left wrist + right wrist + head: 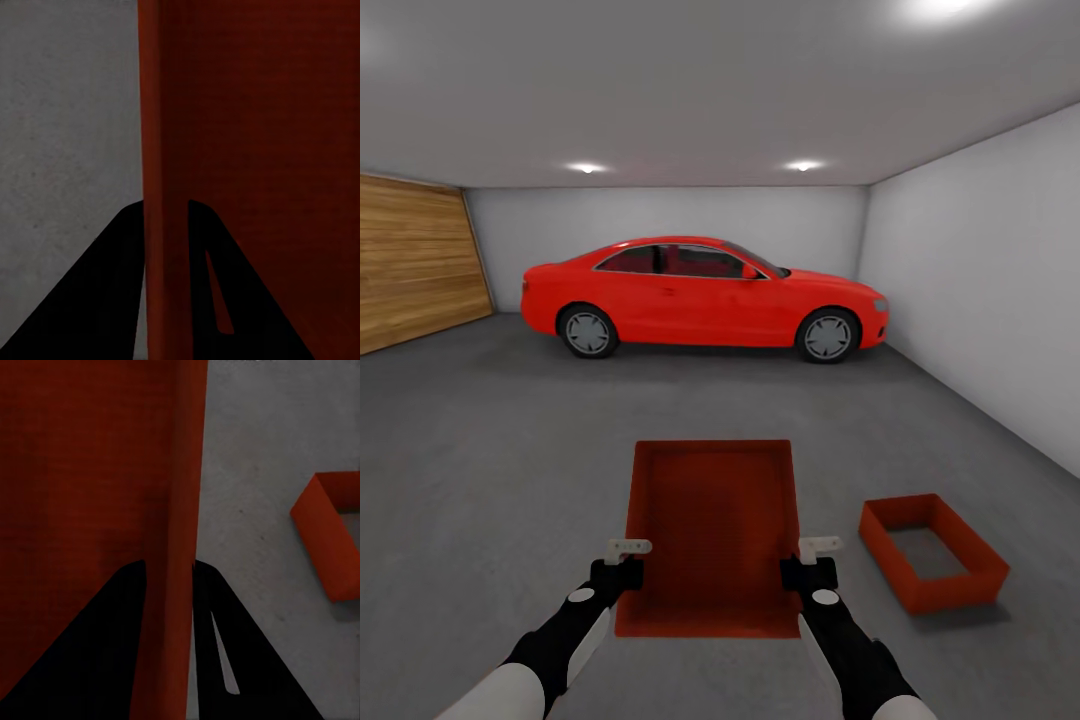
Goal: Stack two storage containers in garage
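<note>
One storage container [712, 530] is held above the floor [490, 480] between the two grippers, its left wall clamped by the left gripper [628, 556] and its right wall by the right gripper [812, 556]. The second container [932, 552] is set on the floor to the right, apart from the first. A car [705, 297] is parked beyond both, before the back wall [660, 212]; a panel door [415, 260] is placed at the left

A red two-door car [705, 297] stands side-on against the white back wall [660, 215]. To the car's left, a wooden panel door [415, 258] runs along the side. To its right is a plain white side wall [980, 270]. Above the car, two round ceiling lights [587, 167] glow.
</note>
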You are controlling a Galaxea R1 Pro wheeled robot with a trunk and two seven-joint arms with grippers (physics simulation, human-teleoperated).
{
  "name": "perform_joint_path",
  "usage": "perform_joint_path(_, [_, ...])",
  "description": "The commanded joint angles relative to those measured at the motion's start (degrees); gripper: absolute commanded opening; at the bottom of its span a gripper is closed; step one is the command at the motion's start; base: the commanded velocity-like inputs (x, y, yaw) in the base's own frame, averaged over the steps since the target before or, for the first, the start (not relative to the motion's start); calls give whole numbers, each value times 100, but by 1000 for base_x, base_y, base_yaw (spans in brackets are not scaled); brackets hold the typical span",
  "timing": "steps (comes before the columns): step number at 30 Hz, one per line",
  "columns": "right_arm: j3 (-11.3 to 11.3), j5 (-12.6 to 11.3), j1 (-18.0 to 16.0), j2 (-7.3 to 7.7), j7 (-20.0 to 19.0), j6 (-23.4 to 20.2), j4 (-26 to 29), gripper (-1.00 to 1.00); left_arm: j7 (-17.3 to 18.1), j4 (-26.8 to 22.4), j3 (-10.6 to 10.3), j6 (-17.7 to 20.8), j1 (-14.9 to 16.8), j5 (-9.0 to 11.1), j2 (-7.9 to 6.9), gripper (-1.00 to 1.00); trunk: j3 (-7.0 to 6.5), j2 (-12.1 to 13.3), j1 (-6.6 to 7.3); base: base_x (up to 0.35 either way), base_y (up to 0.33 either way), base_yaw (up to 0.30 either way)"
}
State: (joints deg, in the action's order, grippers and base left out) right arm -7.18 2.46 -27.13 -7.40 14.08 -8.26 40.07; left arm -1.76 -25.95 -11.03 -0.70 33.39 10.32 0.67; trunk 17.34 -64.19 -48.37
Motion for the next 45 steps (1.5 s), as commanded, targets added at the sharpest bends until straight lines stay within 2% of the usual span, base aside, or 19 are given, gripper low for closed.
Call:
perform_joint_path(1, [-289, 81, -3, -155, -14, -26, 159, -100, 45, 28, -215, -9, 1, 76, 3, -100, 7, -4, -4, 336, 0, 0])
perform_joint_path(17, [-291, 87, -3, -153, -14, -26, 159, -100, 45, 28, -215, -9, 1, 76, 3, -100, 7, -4, -4, 329, 0, 0])
perform_joint_path(34, [-293, 88, -3, -156, -11, -26, 159, -100, 45, 28, -215, -12, 1, 77, 3, -100, 7, -4, -4, 102, 38, 0])
perform_joint_path(45, [-293, 83, -3, -156, -11, -26, 159, -100, 45, 28, -215, -9, 1, 75, 3, -100, 7, -4, -4, 293, 2, 0])
